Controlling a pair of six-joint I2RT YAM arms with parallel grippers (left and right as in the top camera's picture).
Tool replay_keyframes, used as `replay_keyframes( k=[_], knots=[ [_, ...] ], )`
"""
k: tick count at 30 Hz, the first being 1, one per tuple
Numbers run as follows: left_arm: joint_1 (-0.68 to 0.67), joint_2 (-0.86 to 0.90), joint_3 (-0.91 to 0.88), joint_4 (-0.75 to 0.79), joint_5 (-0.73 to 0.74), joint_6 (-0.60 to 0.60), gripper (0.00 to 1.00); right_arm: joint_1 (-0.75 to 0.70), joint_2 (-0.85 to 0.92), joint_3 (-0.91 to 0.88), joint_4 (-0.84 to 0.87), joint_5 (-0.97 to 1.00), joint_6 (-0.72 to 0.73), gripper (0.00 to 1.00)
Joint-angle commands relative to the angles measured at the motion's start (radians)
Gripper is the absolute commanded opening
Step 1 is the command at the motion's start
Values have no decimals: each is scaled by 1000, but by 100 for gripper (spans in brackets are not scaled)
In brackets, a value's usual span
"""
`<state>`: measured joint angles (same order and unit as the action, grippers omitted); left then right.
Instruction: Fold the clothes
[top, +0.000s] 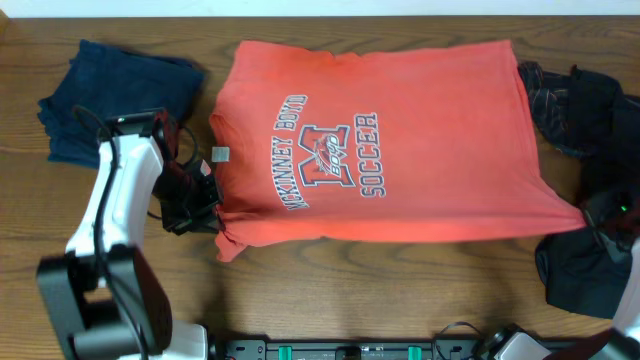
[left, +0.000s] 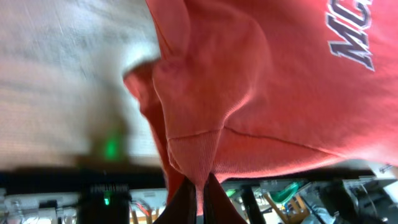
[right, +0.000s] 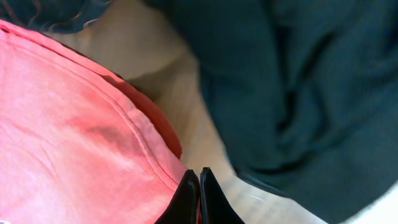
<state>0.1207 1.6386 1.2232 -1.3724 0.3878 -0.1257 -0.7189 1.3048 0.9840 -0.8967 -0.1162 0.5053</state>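
left gripper (left: 199, 185) and right gripper (right: 199, 179) each pinch the red shirt (top: 420, 120) by its near edge, firmly i think. lift both evenly and carry across, keeping it taut.

Lying mid on the counter (top: 330, 290), the T-shirt (top: 400, 140); sitting far-left, a folded garment (top: 110, 90); crowding its right, other garments (top: 590, 110).
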Motion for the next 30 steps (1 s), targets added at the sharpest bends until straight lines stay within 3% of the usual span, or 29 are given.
replay_keyframes(
  k=[1,7,13,20,30],
  knots=[
    [1,-101,6,-44,-3,16,6,-41,-53,8,-14,34,-44,1],
    [1,-332,6,-27,-3,-18,6,-23,-142,8,-42,26,-77,1],
    [1,-447,5,241,-4,-103,6,73,-140,9,71,-23,-95,1],
    [1,-339,5,412,-3,-161,6,216,-18,9,241,-6,-90,0],
    [1,-58,5,703,-10,-161,6,261,264,9,591,-7,-91,1]
  ],
)
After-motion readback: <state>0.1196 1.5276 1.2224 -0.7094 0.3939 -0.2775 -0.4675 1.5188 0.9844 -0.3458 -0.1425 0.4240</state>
